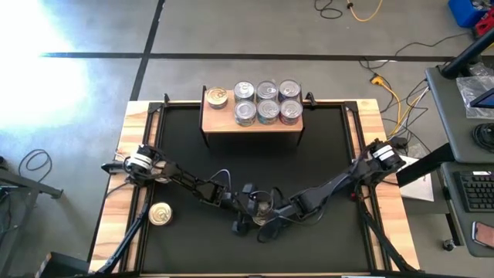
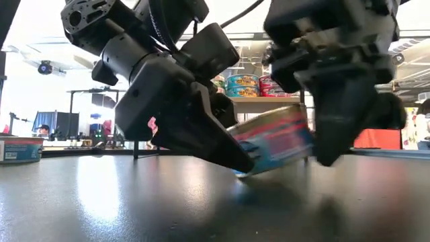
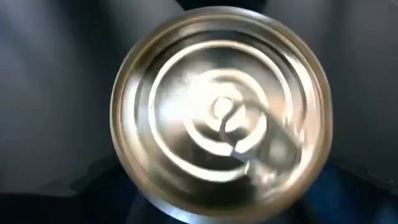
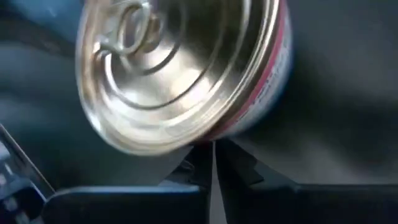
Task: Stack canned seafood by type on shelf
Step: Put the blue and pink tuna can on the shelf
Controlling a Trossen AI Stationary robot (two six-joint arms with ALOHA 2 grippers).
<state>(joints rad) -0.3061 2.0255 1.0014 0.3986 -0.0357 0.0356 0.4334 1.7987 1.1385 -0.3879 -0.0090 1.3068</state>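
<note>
A tin with a silver lid and a pink-and-blue label (image 2: 275,144) is tilted at the table's near middle (image 1: 264,205), between both grippers. Its lid faces my left gripper (image 2: 240,161) and fills the left wrist view (image 3: 221,112). My left gripper stands open, reaching in from the left with a finger on either side of the tin. My right gripper (image 2: 329,156) is shut at the tin's right side. The shelf (image 1: 251,127) at the far middle carries a gold-lidded tin (image 1: 217,97) and several silver-lidded tins (image 1: 267,102). My left gripper has its open fingers around the tin, but I cannot tell whether they touch it. My right gripper sets its shut fingertips (image 4: 213,155) against the tin's side wall at the bottom rim (image 4: 214,138). It comes slanting down from the table's right. The tin's right edge is raised and its left edge is low by the table.
A loose gold-lidded tin (image 1: 160,214) lies flat on the black table top near the left edge, also in the low view (image 2: 17,149). Bare black table (image 1: 255,162) stretches between the grippers and the shelf.
</note>
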